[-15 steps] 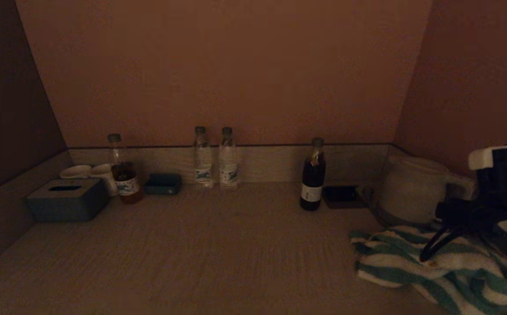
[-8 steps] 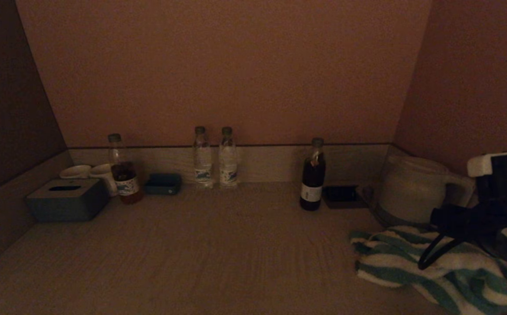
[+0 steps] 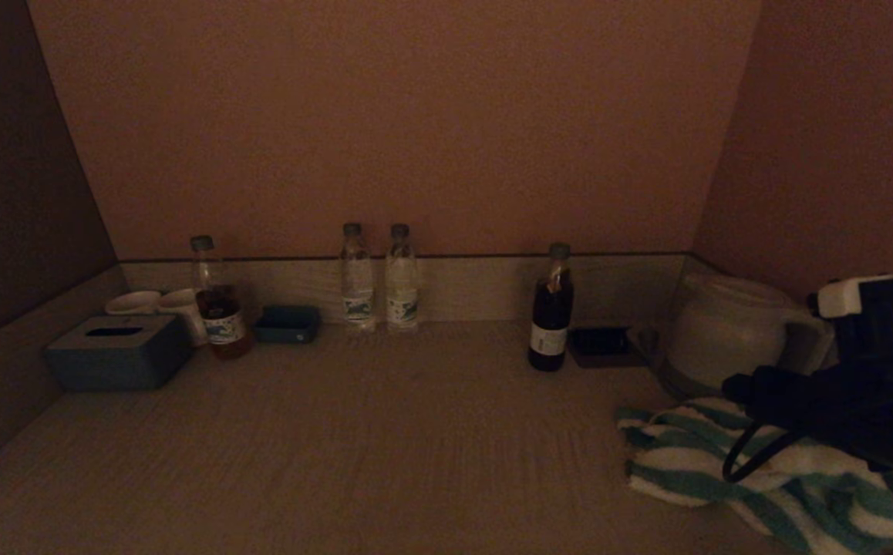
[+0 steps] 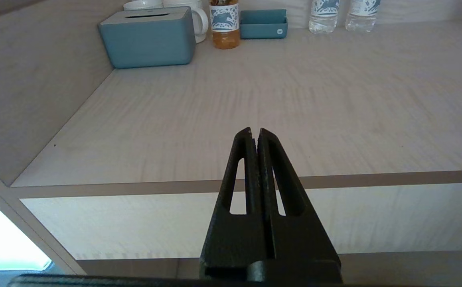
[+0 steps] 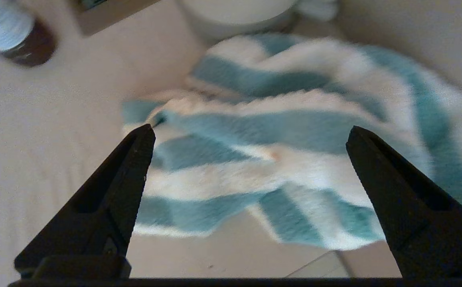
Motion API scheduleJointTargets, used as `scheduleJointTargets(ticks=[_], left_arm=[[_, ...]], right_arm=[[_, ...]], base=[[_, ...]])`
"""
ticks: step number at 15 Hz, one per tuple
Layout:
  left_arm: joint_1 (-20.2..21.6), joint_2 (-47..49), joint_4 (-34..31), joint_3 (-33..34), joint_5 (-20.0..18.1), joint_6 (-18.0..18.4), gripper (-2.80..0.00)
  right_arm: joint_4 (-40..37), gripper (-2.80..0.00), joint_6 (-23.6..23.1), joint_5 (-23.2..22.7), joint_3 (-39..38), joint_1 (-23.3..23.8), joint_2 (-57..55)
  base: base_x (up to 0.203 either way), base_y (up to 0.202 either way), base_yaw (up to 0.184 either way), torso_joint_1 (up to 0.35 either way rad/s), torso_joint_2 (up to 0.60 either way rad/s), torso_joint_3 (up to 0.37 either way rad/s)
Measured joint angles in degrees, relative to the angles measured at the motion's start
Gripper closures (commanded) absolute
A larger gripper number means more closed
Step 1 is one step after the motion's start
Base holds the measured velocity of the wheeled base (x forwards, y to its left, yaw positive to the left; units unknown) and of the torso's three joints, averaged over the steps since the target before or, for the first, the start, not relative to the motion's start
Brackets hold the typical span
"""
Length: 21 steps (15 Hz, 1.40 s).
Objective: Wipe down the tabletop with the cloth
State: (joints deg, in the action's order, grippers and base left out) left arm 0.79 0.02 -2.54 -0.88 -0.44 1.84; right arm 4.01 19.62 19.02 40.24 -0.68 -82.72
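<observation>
Right gripper (image 5: 249,137) hangs open over the striped cloth (image 3: 770,470) at the tabletop's (image 3: 385,447) right end.

Head view: the cloth lies bunched beside a white kettle (image 3: 724,331), the right arm above it; bottles (image 3: 377,277), a tissue box (image 3: 119,351) and cups (image 3: 157,302) line the back wall. Left wrist view: the left gripper (image 4: 254,133), jaws closed on nothing, sits off the table's front edge. Right wrist view: jaws spread wide, the cloth (image 5: 279,131) below and between them, untouched.

The right end effector (image 5: 249,139) has two black, tapered, wedge-shaped fingers. The left end effector (image 4: 254,132) matches, with slotted fingers. A white-capped black wrist housing (image 3: 878,316) trails a looped black cable (image 3: 747,459).
</observation>
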Motion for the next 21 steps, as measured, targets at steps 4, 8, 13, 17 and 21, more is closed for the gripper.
scheduleJointTargets(ticks=[4, 8, 13, 17, 21], left_arm=[[0.05, 0.0, 0.0, 0.0, 0.0, -0.02, 0.0], [-0.02, 0.0, 0.0, 0.0, -0.02, 0.0, 0.0], [0.0, 0.0, -0.02, 0.0, 0.02, -0.01, 0.0], [0.02, 0.0, 0.0, 0.0, 0.0, 0.0, 0.0], [0.06, 0.0, -0.01, 0.0, 0.02, -0.02, 0.0]], right_arm=[[-0.51, -2.8, 1.11, -4.05, -0.34, 0.0, -0.84], [-1.99, -2.8, 1.41, -4.92, -0.34, -0.06, -1.02], [-4.35, 0.0, 2.43, -6.59, -0.33, -2.59, 1.98], [-8.92, 0.0, 3.98, -6.89, -0.39, -5.74, 5.6], [-13.04, 0.0, 5.93, -6.76, -0.8, -8.24, 8.59]], base=[[0.0, 0.0, 0.0, 0.0, 0.0, 0.0], [0.0, 0.0, 0.0, 0.0, 0.0, 0.0], [0.0, 0.0, 0.0, 0.0, 0.0, 0.0], [0.0, 0.0, 0.0, 0.0, 0.0, 0.0], [0.0, 0.0, 0.0, 0.0, 0.0, 0.0]])
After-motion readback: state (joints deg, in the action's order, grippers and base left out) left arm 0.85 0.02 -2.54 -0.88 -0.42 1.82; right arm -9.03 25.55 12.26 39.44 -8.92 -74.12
